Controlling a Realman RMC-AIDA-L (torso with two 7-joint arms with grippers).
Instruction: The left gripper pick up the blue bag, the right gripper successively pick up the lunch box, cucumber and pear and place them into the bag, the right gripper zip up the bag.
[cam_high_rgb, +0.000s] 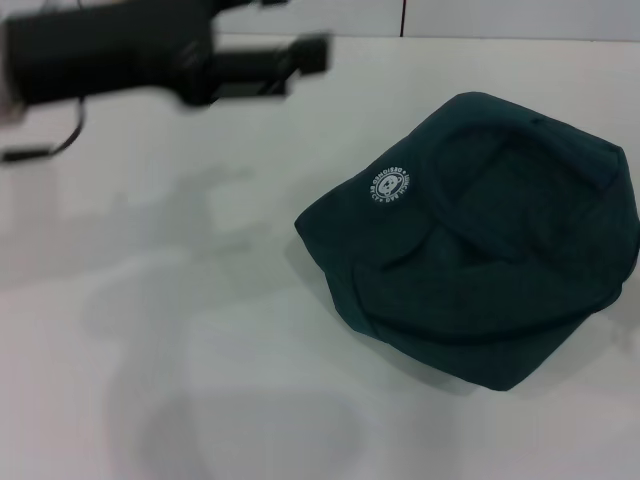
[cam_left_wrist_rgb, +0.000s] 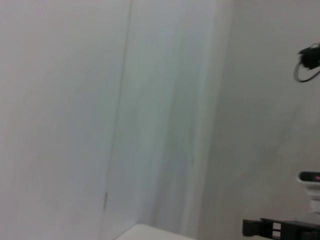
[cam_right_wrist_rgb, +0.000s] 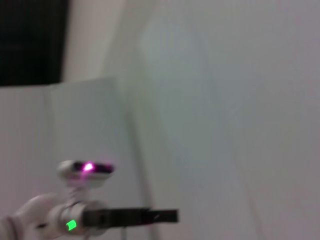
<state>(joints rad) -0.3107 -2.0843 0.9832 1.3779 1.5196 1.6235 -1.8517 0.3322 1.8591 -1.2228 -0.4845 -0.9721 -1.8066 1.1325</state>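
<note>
We see a plain white tabletop (cam_high_rgb: 180, 330) backed by pale wall panels; both wrist views face blank white walls. A white device with pink and green lights (cam_right_wrist_rgb: 82, 172) shows in the right wrist view. On the table's right side lies the large dark teal fabric bag (cam_high_rgb: 480, 250), slumped flat and closed, round white logo (cam_high_rgb: 393, 185) facing up, one loop handle draped over its top. We cannot see what it holds. The black two-fingered left gripper (cam_high_rgb: 305, 55) hangs above the far left of the table, well apart from the bag; its fingers are spread wide.
</note>
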